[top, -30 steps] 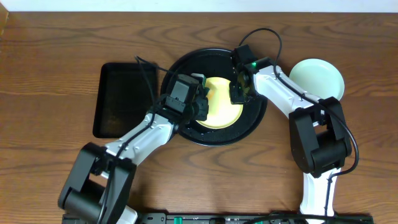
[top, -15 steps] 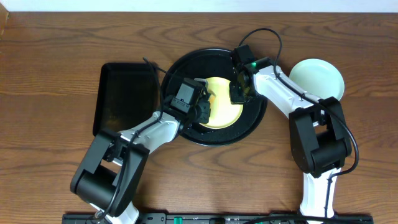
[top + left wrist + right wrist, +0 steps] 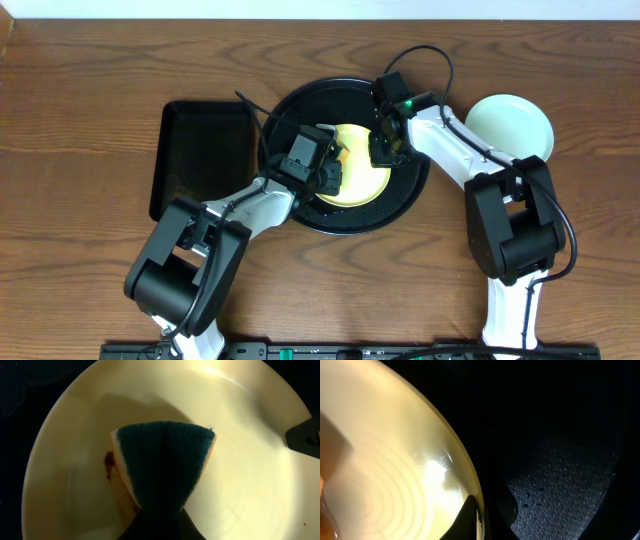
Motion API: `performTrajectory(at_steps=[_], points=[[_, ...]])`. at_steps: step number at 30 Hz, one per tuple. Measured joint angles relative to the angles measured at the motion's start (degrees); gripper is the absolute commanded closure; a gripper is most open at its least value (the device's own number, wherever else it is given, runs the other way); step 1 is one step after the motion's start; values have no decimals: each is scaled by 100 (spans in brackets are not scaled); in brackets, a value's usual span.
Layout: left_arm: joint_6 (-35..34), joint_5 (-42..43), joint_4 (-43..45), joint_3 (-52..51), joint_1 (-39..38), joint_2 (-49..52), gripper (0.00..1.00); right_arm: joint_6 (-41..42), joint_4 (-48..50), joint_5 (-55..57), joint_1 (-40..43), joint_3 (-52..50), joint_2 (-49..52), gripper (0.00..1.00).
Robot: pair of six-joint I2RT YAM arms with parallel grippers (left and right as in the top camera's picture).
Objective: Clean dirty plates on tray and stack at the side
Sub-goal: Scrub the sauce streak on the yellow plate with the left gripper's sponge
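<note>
Yellow plate (image 3: 362,178) is seen lying inside the tray (image 3: 330,100), right of its centre; a green-faced sponge (image 3: 165,460) is pinched at its lower end by the left gripper (image 3: 335,165) and is held tilted over the plate's floor; a brown smear (image 3: 108,462) is seen touching the sponge's left edge; the plate's right rim is nipped between the fingers of the right gripper (image 3: 482,515), one finger inside the rim and one outside it over the tray's pebbled black floor; a mint plate (image 3: 510,125) is set on the table (image 3: 90,100) well right of the tray; an oblong tray (image 3: 200,160) is laid just left of it.
</note>
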State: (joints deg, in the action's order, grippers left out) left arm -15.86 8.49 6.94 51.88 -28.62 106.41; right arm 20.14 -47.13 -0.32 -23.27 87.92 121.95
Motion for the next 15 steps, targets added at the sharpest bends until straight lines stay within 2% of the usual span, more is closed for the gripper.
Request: performTrajectory(at_steps=[15], points=[[184, -439, 72, 0, -42, 17, 92, 0, 382, -2, 0, -291, -136, 99]])
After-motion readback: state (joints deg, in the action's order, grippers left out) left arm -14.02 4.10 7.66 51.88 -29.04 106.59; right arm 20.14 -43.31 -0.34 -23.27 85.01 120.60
